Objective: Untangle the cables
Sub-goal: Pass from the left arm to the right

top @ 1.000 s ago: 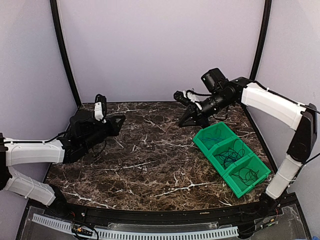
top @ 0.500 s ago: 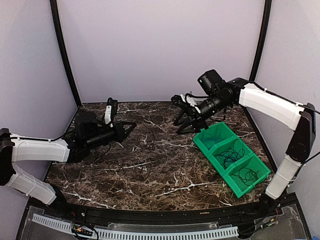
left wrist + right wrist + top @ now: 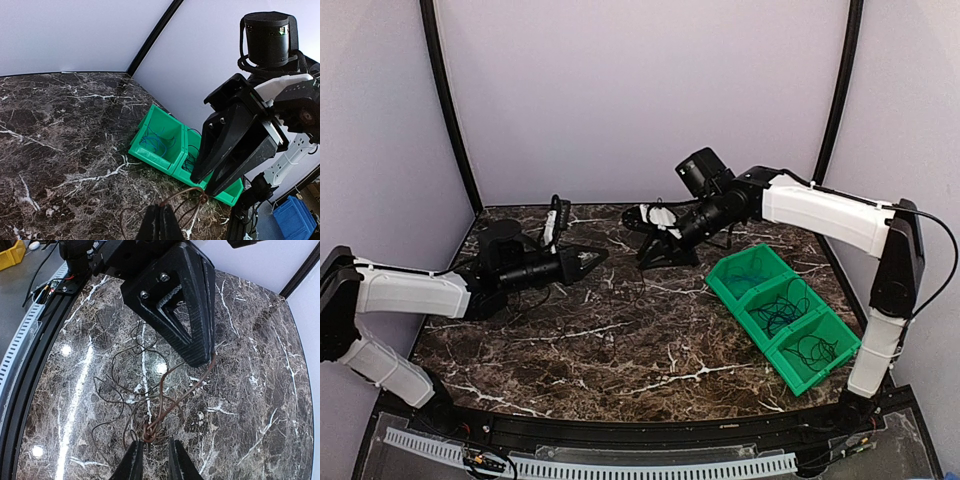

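Note:
A thin brownish cable [image 3: 186,390] hangs in loose loops above the marble table, with a small knot [image 3: 148,432]. My left gripper [image 3: 161,207] is shut on one loop of this cable [image 3: 186,192] and holds it well above the table. My right gripper [image 3: 152,442] is open, its tips on either side of the knot, apart from it. In the top view the left gripper [image 3: 600,254] and right gripper [image 3: 642,260] nearly meet at mid table. A blue cable [image 3: 752,270] and black cables [image 3: 785,312] lie in the green bins.
Three joined green bins [image 3: 712,281] stand in a row at the right, also in the left wrist view [image 3: 150,155]. Further thin loops of the cable [image 3: 107,390] hang beside the knot. Purple walls enclose the back and sides.
My left gripper has moved right toward the centre with the cable. My right gripper has swung left and down from near the bins to meet it at the knot.

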Available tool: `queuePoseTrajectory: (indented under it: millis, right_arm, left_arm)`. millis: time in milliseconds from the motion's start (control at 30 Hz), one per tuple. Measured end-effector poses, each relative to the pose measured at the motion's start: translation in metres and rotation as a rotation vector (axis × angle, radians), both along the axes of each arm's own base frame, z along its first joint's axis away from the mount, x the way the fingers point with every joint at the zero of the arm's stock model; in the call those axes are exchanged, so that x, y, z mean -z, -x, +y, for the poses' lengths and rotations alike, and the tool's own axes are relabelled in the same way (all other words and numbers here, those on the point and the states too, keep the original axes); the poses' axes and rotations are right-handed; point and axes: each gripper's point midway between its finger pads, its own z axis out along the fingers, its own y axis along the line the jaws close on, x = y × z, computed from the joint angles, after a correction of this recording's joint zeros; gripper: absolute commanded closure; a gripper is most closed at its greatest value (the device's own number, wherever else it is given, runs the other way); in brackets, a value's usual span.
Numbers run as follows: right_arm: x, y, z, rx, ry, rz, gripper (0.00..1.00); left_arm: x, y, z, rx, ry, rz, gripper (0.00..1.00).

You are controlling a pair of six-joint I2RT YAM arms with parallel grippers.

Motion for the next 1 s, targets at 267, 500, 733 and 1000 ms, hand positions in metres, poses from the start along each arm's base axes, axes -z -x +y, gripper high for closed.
queuePoseTrajectory:
  millis: [267,500,733,1000]
  right_arm:
    - [0.001,0.003,0.009,-0.013,0.018,-0.071,0.85]
    - [0.004,0.006,0.011,-0.026,0.034,-0.105,0.72]
    - [0.015,0.0,0.002,-0.019,0.096,-0.159,0.71]
    - [0.03,-0.002,-0.006,-0.002,0.149,-0.168,0.83]
  left_arm:
    - [0.001,0.004,-0.011,0.06,0.034,0.046,1.0]
    - [0.0,0.006,-0.012,0.075,0.046,0.06,1.0]
    - [0.002,0.005,-0.013,0.076,0.036,0.064,1.0]
    - [-0.006,0.005,-0.016,0.092,0.036,0.053,1.0]
